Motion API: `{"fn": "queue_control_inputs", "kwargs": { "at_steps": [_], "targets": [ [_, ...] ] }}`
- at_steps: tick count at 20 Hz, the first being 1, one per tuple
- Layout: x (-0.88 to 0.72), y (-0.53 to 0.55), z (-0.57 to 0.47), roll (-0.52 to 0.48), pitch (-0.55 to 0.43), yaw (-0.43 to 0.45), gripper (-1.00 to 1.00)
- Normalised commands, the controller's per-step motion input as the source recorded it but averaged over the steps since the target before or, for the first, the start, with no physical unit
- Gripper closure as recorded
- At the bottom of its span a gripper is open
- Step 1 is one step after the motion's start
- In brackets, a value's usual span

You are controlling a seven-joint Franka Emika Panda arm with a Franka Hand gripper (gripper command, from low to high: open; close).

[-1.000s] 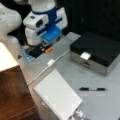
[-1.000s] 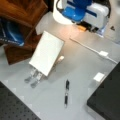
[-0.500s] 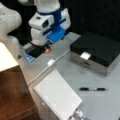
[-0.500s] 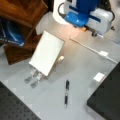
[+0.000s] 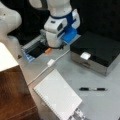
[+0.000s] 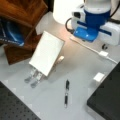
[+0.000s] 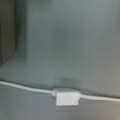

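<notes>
White spiral notepad (image 5: 57,96) propped up near a black pen (image 5: 93,89); thin white cable (image 7: 27,88) with a small white block (image 7: 67,98) crossing the grey table (image 5: 105,105); black box (image 5: 100,51) beyond.

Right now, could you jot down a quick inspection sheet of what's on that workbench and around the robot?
Surface: grey table, mostly bare in the middle.
Things: white notepad propped up at an angle; black pen to its right in a front view, apart from it.
Clutter: black box with a small white tag; blue-edged tray beside the arm.
Gripper: blue gripper in view; open at the end of the arm's white wrist, low over the table's far side.
Cables: white cable with an inline block crossing the table.
Surroundings: wooden shelf holding a blue book.
</notes>
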Motion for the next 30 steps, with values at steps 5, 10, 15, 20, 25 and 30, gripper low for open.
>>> {"fn": "queue_control_inputs", "kwargs": {
  "at_steps": [5,10,15,20,25,30],
  "targets": [
    [0.34,0.22,-0.11,0.280,0.046,-0.014,-1.00],
    [0.33,0.25,-0.11,0.424,0.029,-0.068,-1.00],
    [0.24,0.16,-0.03,0.376,0.011,0.003,-1.00],
    [0.19,0.12,-0.01,0.287,0.051,-0.011,-1.00],
    [0.20,0.06,-0.15,0.287,0.060,0.002,-1.00],
    [0.20,0.03,-0.27,0.376,0.001,0.026,-1.00]
  ]
}}
